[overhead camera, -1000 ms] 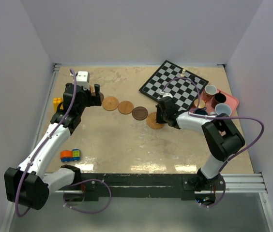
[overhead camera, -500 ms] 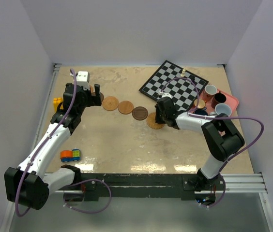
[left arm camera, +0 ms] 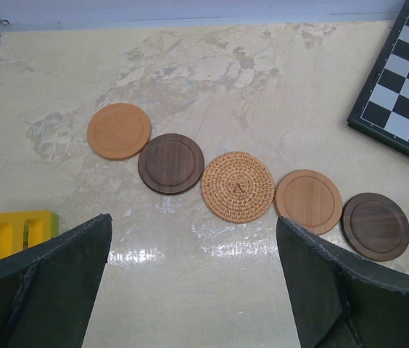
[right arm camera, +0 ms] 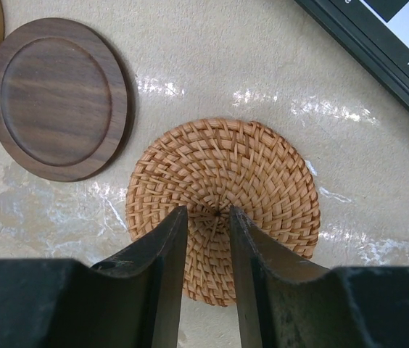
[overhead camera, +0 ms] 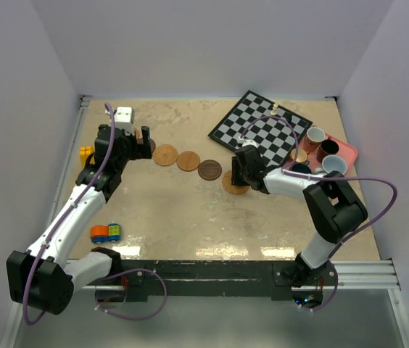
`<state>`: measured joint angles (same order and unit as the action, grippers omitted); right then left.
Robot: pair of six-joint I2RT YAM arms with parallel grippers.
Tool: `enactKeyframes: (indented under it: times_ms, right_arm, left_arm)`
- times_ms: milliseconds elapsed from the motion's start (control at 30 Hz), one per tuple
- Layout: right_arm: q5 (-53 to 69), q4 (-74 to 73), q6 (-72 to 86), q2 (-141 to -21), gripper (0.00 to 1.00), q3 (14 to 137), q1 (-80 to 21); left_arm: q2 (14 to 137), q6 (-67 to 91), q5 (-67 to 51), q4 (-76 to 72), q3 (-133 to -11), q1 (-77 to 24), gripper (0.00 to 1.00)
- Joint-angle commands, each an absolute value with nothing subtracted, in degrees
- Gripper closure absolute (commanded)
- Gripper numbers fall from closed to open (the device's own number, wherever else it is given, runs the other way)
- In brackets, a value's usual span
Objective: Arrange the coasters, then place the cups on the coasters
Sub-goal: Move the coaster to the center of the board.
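Six coasters (left arm camera: 238,186) lie in a row across the bench (overhead camera: 190,217), the chessboard (overhead camera: 260,129) behind their right end; the cups (overhead camera: 333,164) sit right of it, seemingly in a tray (overhead camera: 349,150).

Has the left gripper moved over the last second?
No. The left gripper stays in the same spot, just right of the white block, with its fingers open.

white arm links (overhead camera: 70,214), black joints (overhead camera: 43,281), purple cables (overhead camera: 376,217); dark fingers (right arm camera: 154,290), edges seemingly scuffed

Six coasters (left arm camera: 309,201): two dark brown (left arm camera: 171,163), two woven (left arm camera: 238,186), two plain tan (left arm camera: 119,130). Cups (overhead camera: 315,135): at least four. One chessboard (overhead camera: 260,130).
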<state>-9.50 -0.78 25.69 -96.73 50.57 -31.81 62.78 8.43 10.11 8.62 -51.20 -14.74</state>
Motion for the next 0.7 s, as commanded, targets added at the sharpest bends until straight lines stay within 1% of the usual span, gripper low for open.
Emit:
enactKeyframes:
  times_ms: [0,167,667]
  right_arm:
    - [-10.0,-1.8,24.9,-94.6,0.67,52.5,-31.7]
    - [-9.0,-0.4,25.1,-95.4,0.68,51.2,-31.7]
    - [-8.1,3.0,25.8,-97.6,0.69,52.3,-31.8]
  left_arm:
    - [62.7,8.7,10.4,6.5,-51.2,-14.3,0.0]
    - [62.8,8.7,10.2,6.6,-51.2,-14.3,0.0]
    - [63.0,8.7,10.1,6.5,-51.3,-14.3,0.0]
